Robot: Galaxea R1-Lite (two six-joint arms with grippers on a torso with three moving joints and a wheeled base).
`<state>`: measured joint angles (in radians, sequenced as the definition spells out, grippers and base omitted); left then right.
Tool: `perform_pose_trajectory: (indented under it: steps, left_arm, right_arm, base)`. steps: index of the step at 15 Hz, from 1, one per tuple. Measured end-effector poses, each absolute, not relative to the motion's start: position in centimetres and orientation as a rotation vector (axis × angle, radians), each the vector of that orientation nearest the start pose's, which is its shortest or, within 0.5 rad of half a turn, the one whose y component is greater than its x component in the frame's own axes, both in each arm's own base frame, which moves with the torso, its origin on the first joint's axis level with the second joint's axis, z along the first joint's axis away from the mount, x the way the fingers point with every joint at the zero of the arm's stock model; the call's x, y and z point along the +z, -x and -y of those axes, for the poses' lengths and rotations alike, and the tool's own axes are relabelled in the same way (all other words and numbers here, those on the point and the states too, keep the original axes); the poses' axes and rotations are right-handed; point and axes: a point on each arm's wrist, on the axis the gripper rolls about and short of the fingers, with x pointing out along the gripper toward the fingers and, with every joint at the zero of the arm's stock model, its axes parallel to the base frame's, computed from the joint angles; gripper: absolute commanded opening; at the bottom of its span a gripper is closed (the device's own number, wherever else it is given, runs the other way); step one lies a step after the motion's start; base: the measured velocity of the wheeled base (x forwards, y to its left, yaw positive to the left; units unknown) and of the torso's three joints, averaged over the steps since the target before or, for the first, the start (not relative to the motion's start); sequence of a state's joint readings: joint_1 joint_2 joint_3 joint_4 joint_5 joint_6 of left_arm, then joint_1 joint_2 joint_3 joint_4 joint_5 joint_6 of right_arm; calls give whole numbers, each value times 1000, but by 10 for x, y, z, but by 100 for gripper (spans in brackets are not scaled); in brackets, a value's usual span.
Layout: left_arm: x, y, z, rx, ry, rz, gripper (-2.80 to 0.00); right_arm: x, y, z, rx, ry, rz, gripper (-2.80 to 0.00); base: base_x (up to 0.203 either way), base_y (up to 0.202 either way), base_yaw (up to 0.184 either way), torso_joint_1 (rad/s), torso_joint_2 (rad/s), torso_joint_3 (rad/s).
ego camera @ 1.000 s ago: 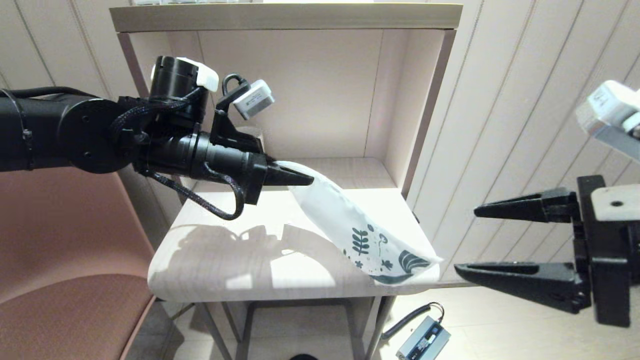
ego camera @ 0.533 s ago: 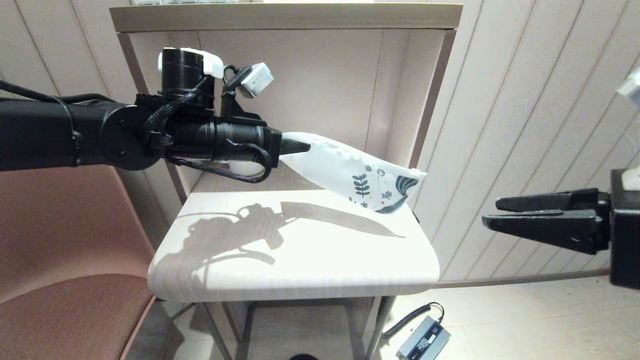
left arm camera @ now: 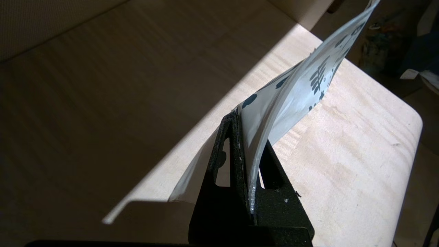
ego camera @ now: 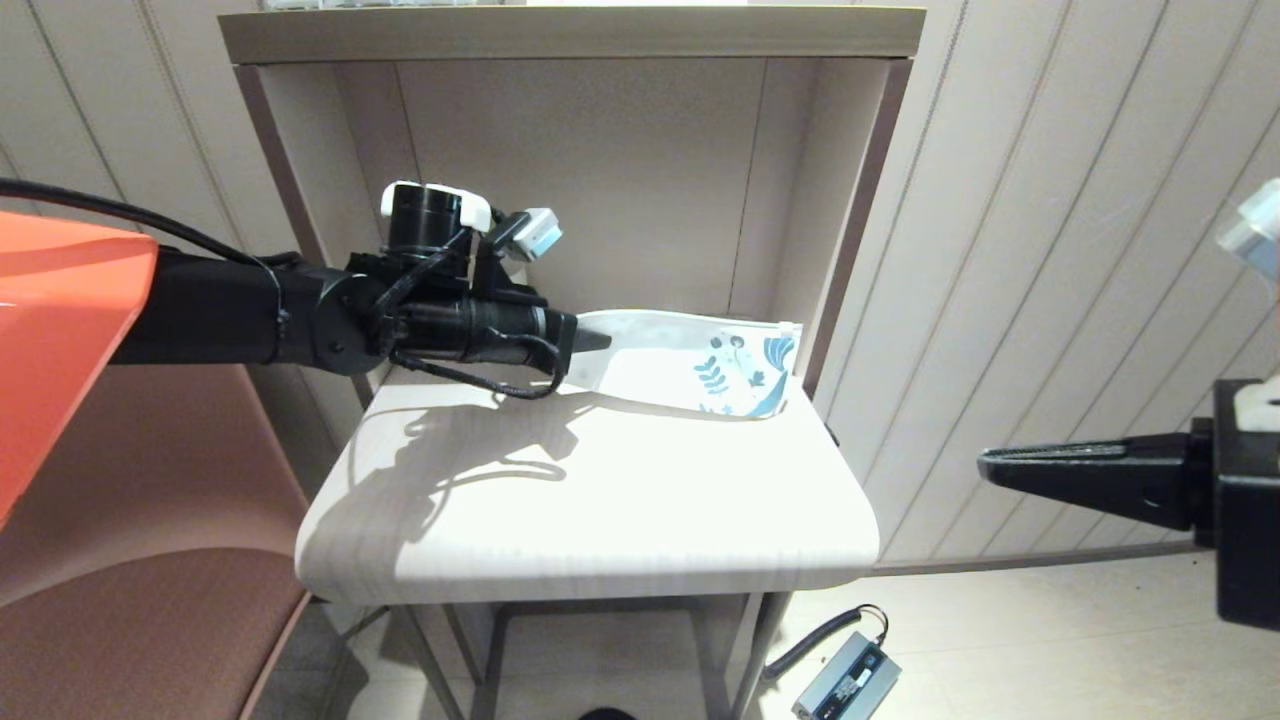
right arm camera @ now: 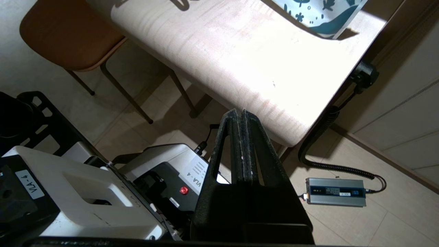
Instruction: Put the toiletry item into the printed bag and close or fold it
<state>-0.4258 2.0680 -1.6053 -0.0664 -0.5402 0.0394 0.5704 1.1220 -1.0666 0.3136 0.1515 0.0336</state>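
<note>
The printed bag [ego camera: 690,365] is a white pouch with dark blue leaf print at its far end. It stretches nearly level above the back of the table, its printed end by the shelf's right wall. My left gripper [ego camera: 600,342] is shut on the bag's plain end. In the left wrist view the bag [left arm camera: 301,85] rises out from between the closed fingers [left arm camera: 236,144]. My right gripper [ego camera: 990,465] is shut on nothing, off the table's right side. In its wrist view the pads [right arm camera: 236,137] press together and the bag's printed end [right arm camera: 322,13] shows far off. The comb is out of view.
A pale wooden table [ego camera: 600,520] stands under a shelf niche [ego camera: 600,180] with side walls. A brown chair [ego camera: 130,560] is at the left. A grey power adapter [ego camera: 845,685] with a coiled cable lies on the floor. The robot base [right arm camera: 85,192] shows below the right wrist.
My left gripper carried the bag from the table's front right edge up and back toward the niche, where it now lies almost level. The right gripper closed and pulled back to the right.
</note>
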Motion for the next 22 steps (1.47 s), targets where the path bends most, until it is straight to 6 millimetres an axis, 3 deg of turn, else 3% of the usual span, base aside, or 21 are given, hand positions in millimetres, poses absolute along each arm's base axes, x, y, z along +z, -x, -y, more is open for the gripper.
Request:
perform_pose_trajectory:
  steps: [4,5,13,19,20,22]
  left_arm:
    - [206,-386,183,-935,10,-432,-280]
    - [205,-386,182,-927,15,-435,0]
    - [211,-377,177,-929,9,-427,0]
    - [203,-345,151,-917,-55,-471,0]
    - [204,-337,144,-910,-58,-476,-280]
    - [210,-320,132,-898,-58,-475,-280]
  right_arm:
    - [296,-118,-80,709,46,-389,-280]
    - [296,-118,-80,712,45,-392,-280]
    - [290,-119,-81,716,46,-401,-280]
    - [288,-119,-82,726,42,-392,-280]
    - [288,-119,-82,726,42,-392,-280]
    - [289,-118,-81,726,41,-387,-280]
  base:
    - [0,0,0,0,0,0]
    - [0,0,0,0,0,0]
    - [0,0,0,0,0,0]
    - [0,0,0,0,0,0]
    - [0,0,0,0,0,0]
    - [0,0,0,0,0,0]
